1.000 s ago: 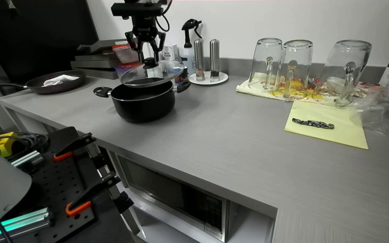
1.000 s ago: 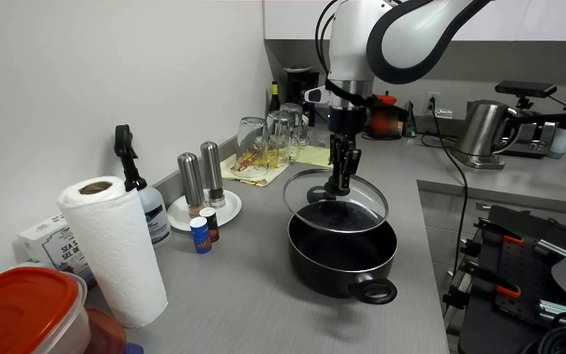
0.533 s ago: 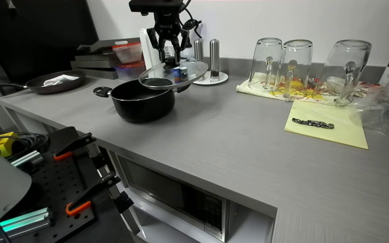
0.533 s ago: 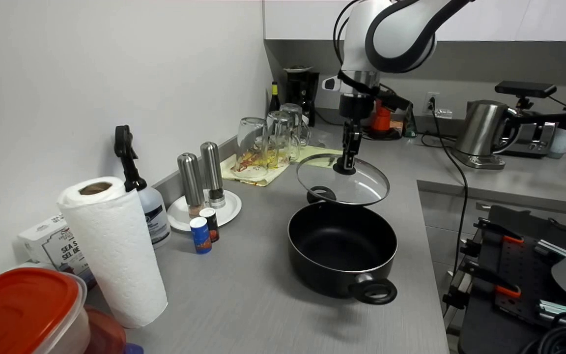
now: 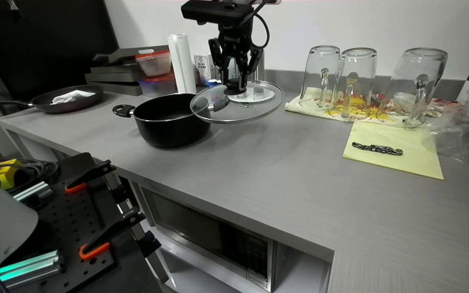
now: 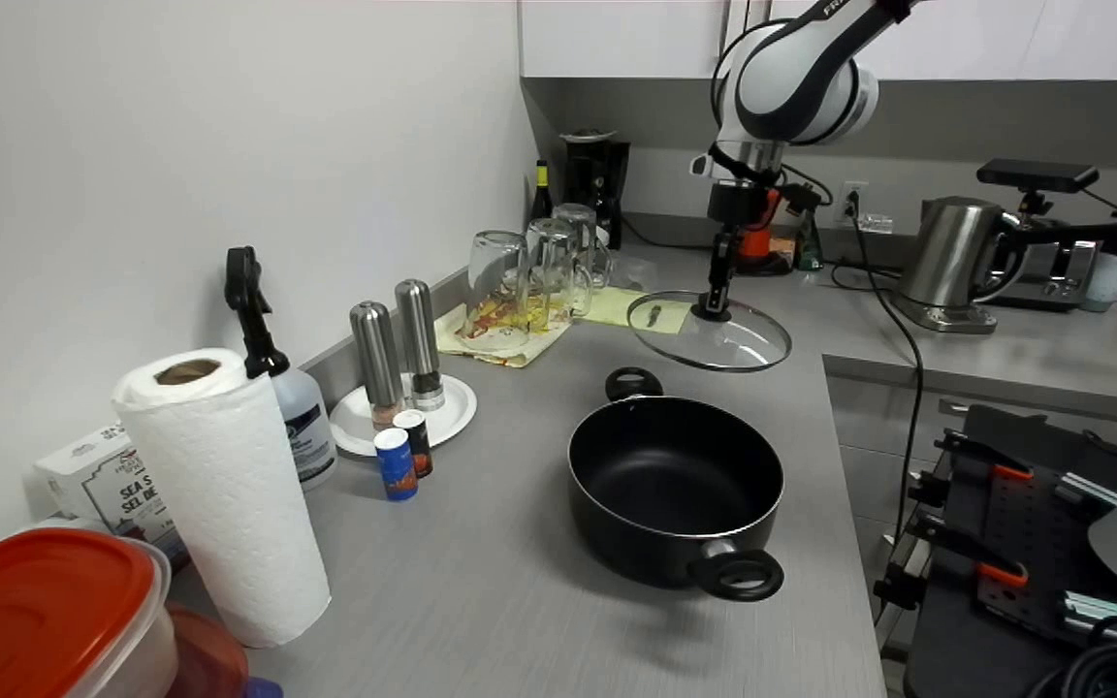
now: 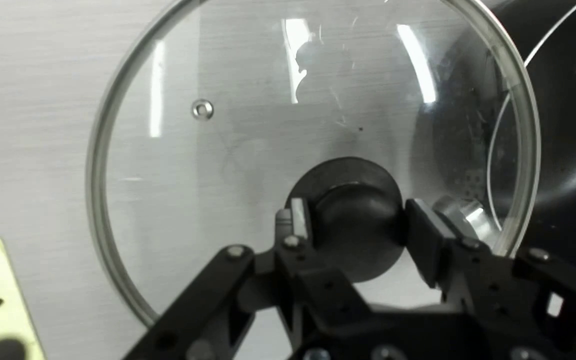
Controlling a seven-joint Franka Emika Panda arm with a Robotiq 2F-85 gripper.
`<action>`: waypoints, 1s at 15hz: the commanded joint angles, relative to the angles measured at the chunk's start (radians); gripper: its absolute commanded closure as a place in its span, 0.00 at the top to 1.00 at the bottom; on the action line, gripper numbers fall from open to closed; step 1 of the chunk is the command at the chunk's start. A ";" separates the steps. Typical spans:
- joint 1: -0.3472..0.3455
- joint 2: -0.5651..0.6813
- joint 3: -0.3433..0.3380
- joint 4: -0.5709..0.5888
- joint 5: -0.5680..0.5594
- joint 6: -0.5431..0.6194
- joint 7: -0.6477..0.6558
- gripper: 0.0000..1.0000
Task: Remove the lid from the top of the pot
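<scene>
The lid [image 5: 259, 110] is clear glass with a metal rim and a black knob. My gripper [image 5: 234, 83] is shut on the knob and holds the lid in the air, slightly tilted. In both exterior views the lid [image 6: 743, 351] is off to one side of the black pot [image 5: 171, 132], above the counter. The pot [image 6: 641, 543] stands uncovered, its inside showing. In the wrist view the two fingers [image 7: 355, 220] press on either side of the knob. The pot [image 7: 573, 165] shows at the right edge there, partly behind the lid glass [image 7: 268, 75].
Upturned glass mugs [image 5: 352, 81] stand on a cloth near the wall. A yellow sheet [image 5: 397, 158] bears a small dark object. Two metal grinders [image 6: 379, 359] stand on a white plate, near a paper towel roll [image 6: 229, 504]. A frying pan [image 5: 67, 106] sits beyond the pot.
My gripper has carried the lid away from above the pot, toward the mugs and yellow sheet. The lid has come nearer to level. The pot has not moved.
</scene>
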 commanded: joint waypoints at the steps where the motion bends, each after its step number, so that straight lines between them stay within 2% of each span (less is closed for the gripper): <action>1: -0.032 0.029 -0.030 0.019 0.038 0.002 0.020 0.25; 8: -0.061 0.152 -0.033 0.020 0.023 0.116 0.083 0.25; 15: -0.078 0.280 0.017 0.028 0.025 0.260 0.120 0.25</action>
